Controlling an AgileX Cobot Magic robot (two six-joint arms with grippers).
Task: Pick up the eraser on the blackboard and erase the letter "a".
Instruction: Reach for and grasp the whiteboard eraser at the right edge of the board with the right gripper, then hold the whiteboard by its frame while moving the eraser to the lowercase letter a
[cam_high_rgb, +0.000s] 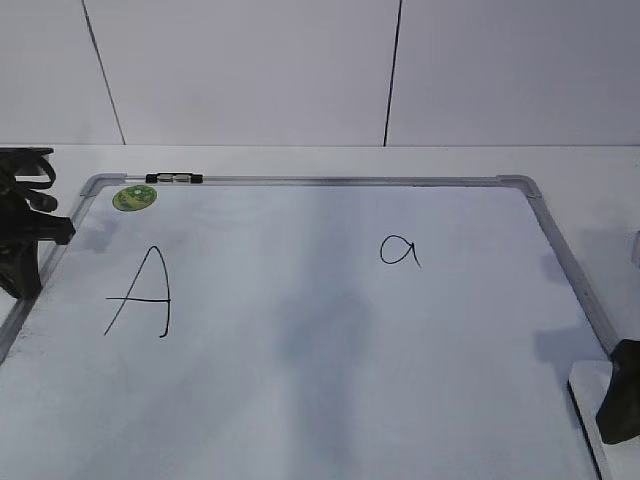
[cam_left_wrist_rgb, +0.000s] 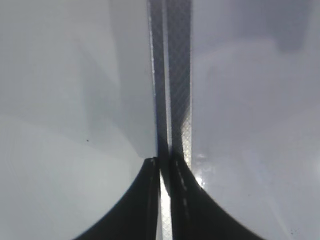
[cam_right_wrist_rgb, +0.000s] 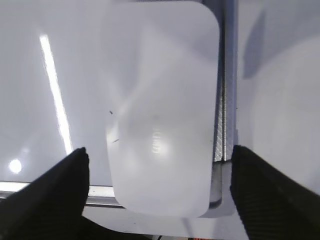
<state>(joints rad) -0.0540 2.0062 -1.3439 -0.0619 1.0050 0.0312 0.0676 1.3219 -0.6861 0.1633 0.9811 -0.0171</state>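
The blackboard (cam_high_rgb: 300, 400) is a large white board with a silver frame. The small letter "a" (cam_high_rgb: 398, 250) is written right of its middle. The white eraser (cam_right_wrist_rgb: 162, 110) lies on the board's near right corner, and part of it shows in the exterior view (cam_high_rgb: 588, 385). My right gripper (cam_right_wrist_rgb: 159, 159) is open, with a jaw on each side of the eraser and a gap to each. It shows dark at the lower right of the exterior view (cam_high_rgb: 622, 395). My left gripper (cam_left_wrist_rgb: 164, 167) is shut and empty over the board's left frame (cam_left_wrist_rgb: 172, 75); it is at the far left of the exterior view (cam_high_rgb: 25, 235).
A large capital "A" (cam_high_rgb: 140, 292) is on the board's left half. A round green sticker (cam_high_rgb: 134, 197) is at the far left corner. A small black-and-clear marker (cam_high_rgb: 173, 178) lies on the top frame. A white wall (cam_high_rgb: 250, 70) stands behind the table.
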